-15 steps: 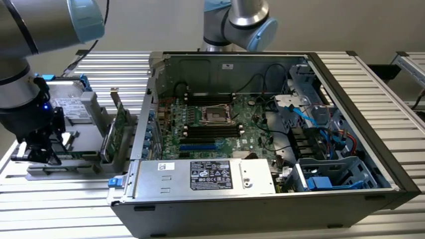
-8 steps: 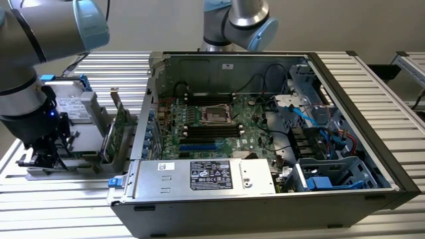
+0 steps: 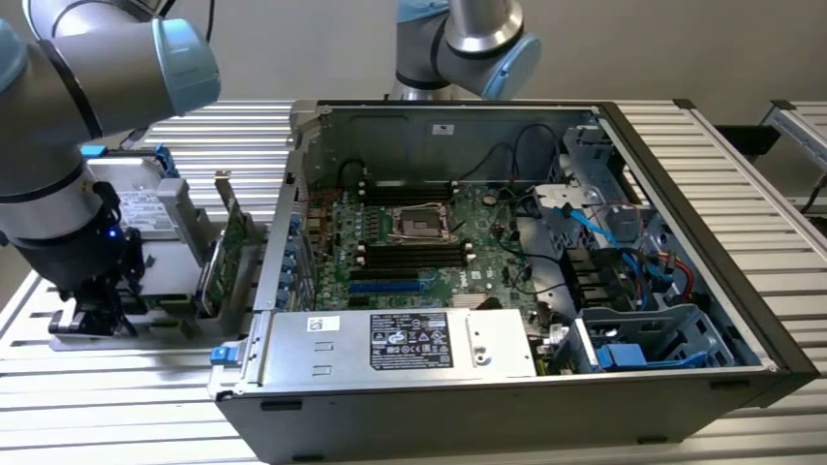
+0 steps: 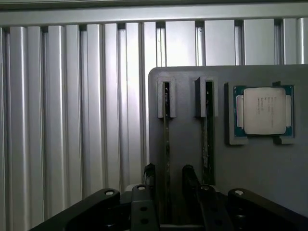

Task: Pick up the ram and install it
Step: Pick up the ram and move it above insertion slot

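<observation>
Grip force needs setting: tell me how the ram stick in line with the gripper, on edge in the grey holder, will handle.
The ram stick is a thin board, edge-on, so probably light and stiff, yet fragile if bent sideways. Its slot in the grey holder keeps it on edge; freed, it would likely tip. The open gripper lines up with it.
</observation>
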Motion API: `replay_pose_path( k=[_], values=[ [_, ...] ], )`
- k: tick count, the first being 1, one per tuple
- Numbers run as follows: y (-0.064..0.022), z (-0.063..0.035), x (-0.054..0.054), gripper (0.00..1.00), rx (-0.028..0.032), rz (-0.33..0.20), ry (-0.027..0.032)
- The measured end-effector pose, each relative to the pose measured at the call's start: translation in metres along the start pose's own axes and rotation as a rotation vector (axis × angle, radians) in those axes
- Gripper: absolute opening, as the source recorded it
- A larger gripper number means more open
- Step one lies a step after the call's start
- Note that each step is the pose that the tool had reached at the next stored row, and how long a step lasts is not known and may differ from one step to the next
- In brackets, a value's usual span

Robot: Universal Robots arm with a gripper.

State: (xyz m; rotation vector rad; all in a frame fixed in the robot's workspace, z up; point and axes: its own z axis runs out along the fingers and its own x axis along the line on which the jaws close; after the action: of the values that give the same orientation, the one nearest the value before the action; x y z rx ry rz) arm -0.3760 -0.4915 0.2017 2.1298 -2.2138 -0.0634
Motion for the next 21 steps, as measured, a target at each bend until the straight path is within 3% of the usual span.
replay_pose_path(
  k=[5, 11, 13, 21],
  values=[
    [-0.0013, 0.0078, -0.0001, 0.36, 0.0003, 0.000, -0.0001],
    [-0.0014, 0.0080, 0.0000, 0.36, 0.0003, 0.001, 0.0000],
    [-0.0014, 0.0081, -0.0001, 0.27, 0.0002, 0.001, -0.0001],
    [-0.0015, 0.0086, -0.0001, 0.25, 0.0001, 0.005, -0.0004]
  ],
)
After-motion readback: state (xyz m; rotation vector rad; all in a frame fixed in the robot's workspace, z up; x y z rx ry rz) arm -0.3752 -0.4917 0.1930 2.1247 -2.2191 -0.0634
